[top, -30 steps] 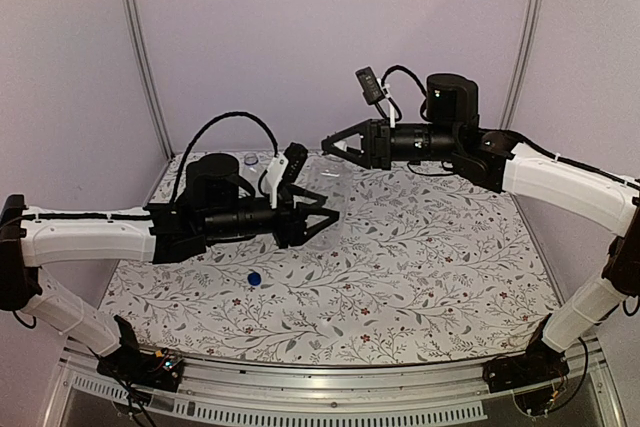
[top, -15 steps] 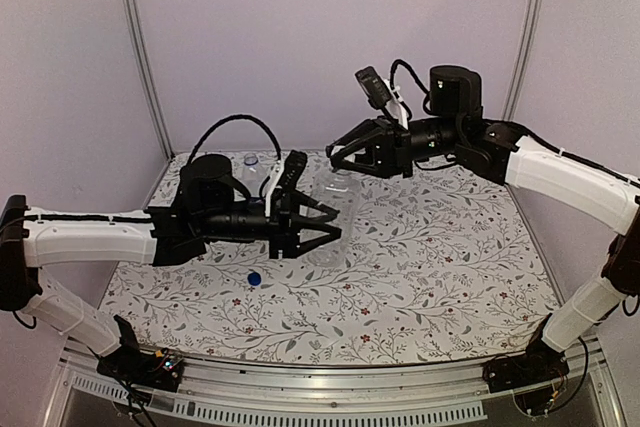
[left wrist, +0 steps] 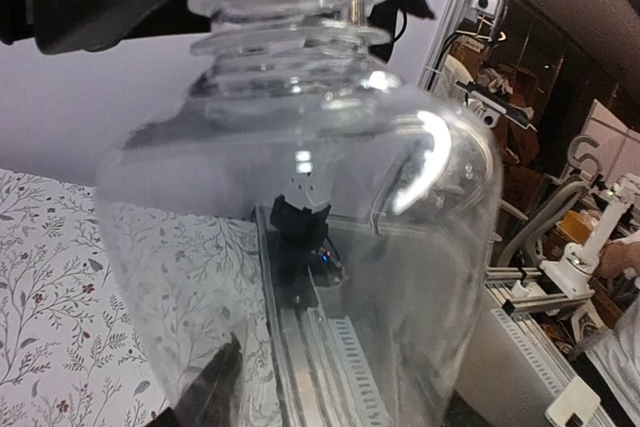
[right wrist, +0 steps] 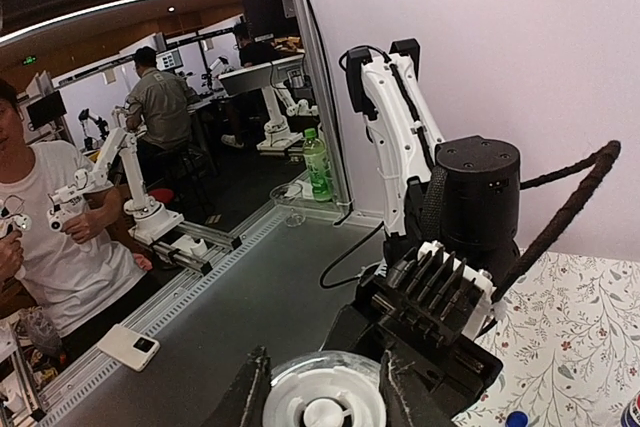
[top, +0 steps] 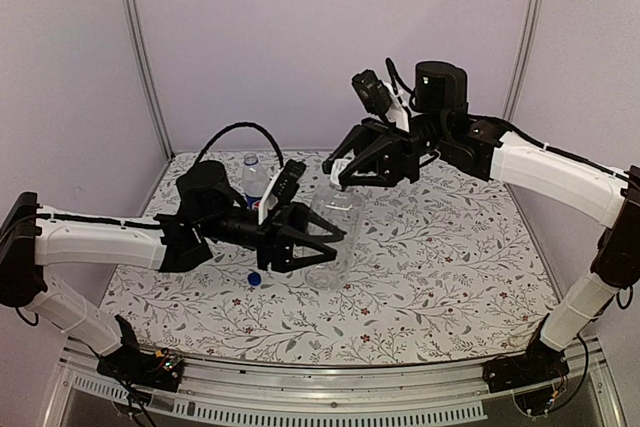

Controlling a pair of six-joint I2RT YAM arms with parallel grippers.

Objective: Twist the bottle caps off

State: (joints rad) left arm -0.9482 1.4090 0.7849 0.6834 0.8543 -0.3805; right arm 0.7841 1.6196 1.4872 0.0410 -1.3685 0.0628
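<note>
Grip locked in: the plain clear bottle (top: 342, 212) was held tilted over the counter (top: 450, 267), its body clamped by the left fingers (top: 322, 228) against spinning, while its whitish cap (right wrist: 323, 405) was pinched by the right fingers (right wrist: 403, 387) for twisting. A blue cap (top: 255, 278) was seen loose below.

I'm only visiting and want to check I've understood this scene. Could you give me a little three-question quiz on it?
1. True or false: the blue cap lies loose on the table.
2. Which claw pinches the white cap? A left, B right.
3. Fill in: the left claw holds the clear ____.
Key: 1 true; 2 B, the right claw; 3 bottle.
</note>
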